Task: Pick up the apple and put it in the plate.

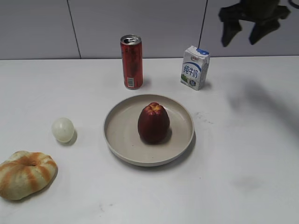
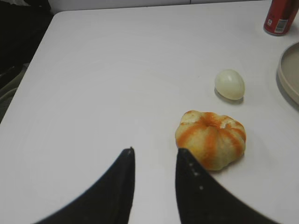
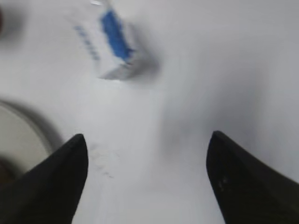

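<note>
apple (image 1: 153, 123) upright mid-plate (image 1: 121, 140) | right hand (image 1: 246, 29) high, spread

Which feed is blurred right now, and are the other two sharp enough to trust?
Right wrist view is smeared: the blue-and-white milk carton is streaked and the open right gripper is soft-edged. Exterior view is sharp on the dark red apple in the beige round plate. Left wrist view is crisp on the orange-striped bread.

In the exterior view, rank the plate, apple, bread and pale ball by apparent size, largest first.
1. plate, clearly widest
2. bread, though it sits nearest the camera, which may flatter it
3. apple, clearly smaller than the bread in apparent size
4. pale ball, smallest
</note>
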`<state>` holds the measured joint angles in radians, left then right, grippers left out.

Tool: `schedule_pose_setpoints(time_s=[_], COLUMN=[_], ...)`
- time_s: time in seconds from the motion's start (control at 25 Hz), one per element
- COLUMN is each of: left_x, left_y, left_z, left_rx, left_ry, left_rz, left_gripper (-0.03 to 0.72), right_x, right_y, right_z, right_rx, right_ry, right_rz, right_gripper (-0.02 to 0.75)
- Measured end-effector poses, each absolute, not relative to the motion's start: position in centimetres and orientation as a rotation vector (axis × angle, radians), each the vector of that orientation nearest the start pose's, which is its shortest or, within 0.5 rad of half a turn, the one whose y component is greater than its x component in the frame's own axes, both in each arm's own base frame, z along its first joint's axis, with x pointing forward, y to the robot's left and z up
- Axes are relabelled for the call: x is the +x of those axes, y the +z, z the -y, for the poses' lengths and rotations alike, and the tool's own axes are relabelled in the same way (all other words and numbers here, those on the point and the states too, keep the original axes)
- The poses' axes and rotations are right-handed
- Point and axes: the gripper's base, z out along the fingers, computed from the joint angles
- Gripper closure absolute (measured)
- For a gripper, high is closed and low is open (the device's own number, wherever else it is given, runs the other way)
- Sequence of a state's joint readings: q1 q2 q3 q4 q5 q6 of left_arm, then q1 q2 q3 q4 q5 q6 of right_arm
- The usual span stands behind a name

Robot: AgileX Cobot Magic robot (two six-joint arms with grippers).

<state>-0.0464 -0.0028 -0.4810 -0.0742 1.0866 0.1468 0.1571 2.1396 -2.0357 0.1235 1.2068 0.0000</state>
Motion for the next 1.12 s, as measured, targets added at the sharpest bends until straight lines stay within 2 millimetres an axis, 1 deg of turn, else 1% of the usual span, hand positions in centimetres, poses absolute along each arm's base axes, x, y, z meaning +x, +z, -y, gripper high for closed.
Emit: schedule_pose_setpoints(time_s=[0.08,0.16,0.24,0.32,0.4,0.44,0.56,0.6,0.64,0.72,0.84,1.0,1.12], left_x=[-0.5,-0.5,-0.5,-0.5,-0.5,-0.5,-0.5,-0.5,-0.5,-0.5,-0.5,-0.5,-0.5], left_y=[27.0,27.0,27.0,27.0,27.0,27.0,27.0,27.0,27.0,27.0,27.0,27.0,27.0], left_z=[0.6,0.6,0.6,0.6,0.6,0.6,0.6,0.6,0.6,0.6,0.6,0.6,0.6], left_rx=[0.205,0.205,0.205,0.205,0.205,0.205,0.205,0.205,0.205,0.205,0.205,0.205,0.205], left_ry=[-0.028,-0.028,-0.028,-0.028,-0.028,-0.028,-0.028,-0.028,-0.028,-0.028,-0.028,-0.028,-0.028], left_rz=[-2.074,-2.074,-2.074,-2.074,-2.074,-2.074,-2.074,-2.074,-2.074,-2.074,-2.074,-2.074,-2.074], left_gripper=[0.452,0.452,0.452,0.452,0.452,0.452,0.452,0.452,0.452,0.452,0.452,0.452,0.452], right_x=[45.0,43.3,41.1,38.7,36.0,34.6,29.9,28.4,27.0,24.1,20.3,15.9,12.9], right_y=[27.4,28.0,28.3,29.1,29.1,29.4,29.3,29.6,29.5,29.9,29.4,28.4,27.1], right_z=[-6.2,-5.3,-5.0,-4.9,-4.6,-4.5,-4.1,-3.9,-3.8,-3.5,-3.0,-2.5,-2.2], right_rx=[-0.124,-0.101,-0.095,-0.094,-0.091,-0.102,-0.114,-0.115,-0.113,-0.11,-0.103,-0.101,-0.101], right_ry=[0.199,0.194,0.197,0.205,0.207,0.208,0.206,0.205,0.205,0.204,0.197,0.186,0.18], right_rz=[-2.82,-2.84,-2.871,-2.886,-2.92,-2.921,-2.958,-2.945,-2.941,-2.881,-2.801,-2.712,-2.667], right_gripper=[0.146,0.146,0.146,0.146,0.146,0.147,0.147,0.147,0.147,0.147,0.148,0.148,0.148])
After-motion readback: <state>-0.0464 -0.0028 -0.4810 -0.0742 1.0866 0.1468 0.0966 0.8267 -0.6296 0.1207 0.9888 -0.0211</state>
